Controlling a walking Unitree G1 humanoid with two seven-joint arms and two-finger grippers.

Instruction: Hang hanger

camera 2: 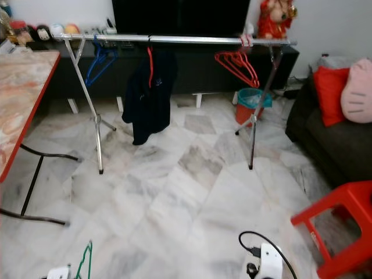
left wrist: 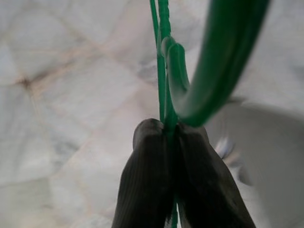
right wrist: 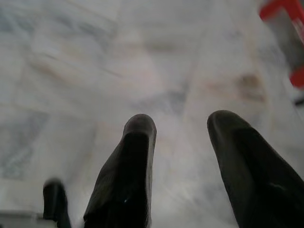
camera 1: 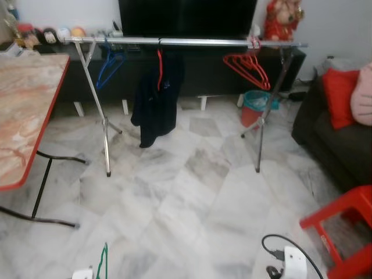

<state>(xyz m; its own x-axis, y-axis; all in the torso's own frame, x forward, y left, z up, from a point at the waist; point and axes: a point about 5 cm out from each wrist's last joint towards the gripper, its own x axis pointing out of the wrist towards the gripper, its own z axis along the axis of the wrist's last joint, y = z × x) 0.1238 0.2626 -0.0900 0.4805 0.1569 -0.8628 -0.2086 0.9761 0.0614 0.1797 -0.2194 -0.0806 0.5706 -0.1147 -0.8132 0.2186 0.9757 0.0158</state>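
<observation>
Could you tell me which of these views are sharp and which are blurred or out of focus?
Left and right eye views: fairly soft overall, though the rail and dark garment read clearly. Left wrist view: the green hanger, clamped in the left gripper, is close and defocused. Right wrist view: the right gripper hangs open over a smeared marble floor.

Bare rail [camera 1: 200,42] between jacket [camera 1: 156,99], red hangers [camera 1: 249,67]

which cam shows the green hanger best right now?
Left wrist view: the green hanger is close up, its hook curving overhead and its wire pinched in the shut left gripper. Both eye views catch just a thin green sliver at the bottom edge, above the marble floor.
</observation>
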